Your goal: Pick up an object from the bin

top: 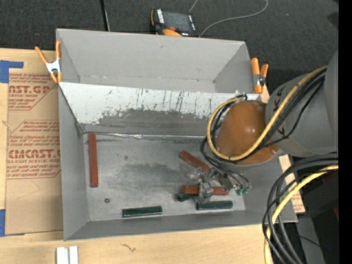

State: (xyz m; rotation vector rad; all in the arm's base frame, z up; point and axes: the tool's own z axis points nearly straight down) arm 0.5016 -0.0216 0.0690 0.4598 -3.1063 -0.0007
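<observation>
end effector (207, 183) low by red stick (190, 190) and dark green stick (215, 205) at bin (137, 166) right, grip unclear

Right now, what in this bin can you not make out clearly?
1. Camera view: whether the gripper holds anything; it blends into the heap beneath.
2. Camera view: the red stick, right end covered by the robot's cables.
3. Camera view: the dark speck, too small to name.

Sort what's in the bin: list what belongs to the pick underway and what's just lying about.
In play: gripper, down at right in the bin; beside it a small red-brown bar, a dark green bar, a slanted red-brown bar.
Lying about: long red-brown bar by the left wall; other dark green bar at the front.
</observation>
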